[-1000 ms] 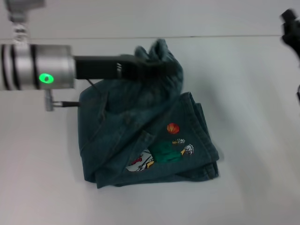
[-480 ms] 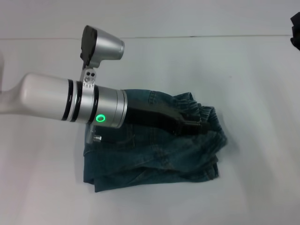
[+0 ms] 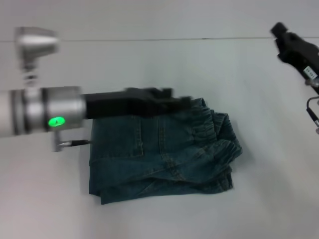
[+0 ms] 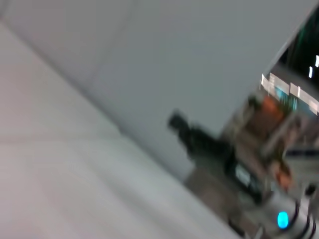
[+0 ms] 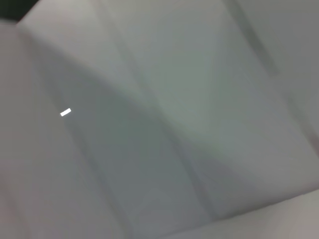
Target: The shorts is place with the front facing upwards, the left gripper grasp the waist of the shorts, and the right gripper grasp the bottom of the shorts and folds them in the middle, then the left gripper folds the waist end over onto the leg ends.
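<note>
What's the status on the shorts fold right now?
Left pincer over the folded blue faded-denim shorts, near the ruffled waistband. Right pincer moving at far right. Nothing obstructing.

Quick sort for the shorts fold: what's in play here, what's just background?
In play:
- shorts, folded on the table, waist on the robot's right
- left gripper, over the shorts' far edge
- right gripper, off to the far right

Background:
- white table

A green light is glowing on the left arm's silver banded wrist (image 3: 47, 110), while a white label is showing on the black right arm (image 3: 310, 71)
</note>
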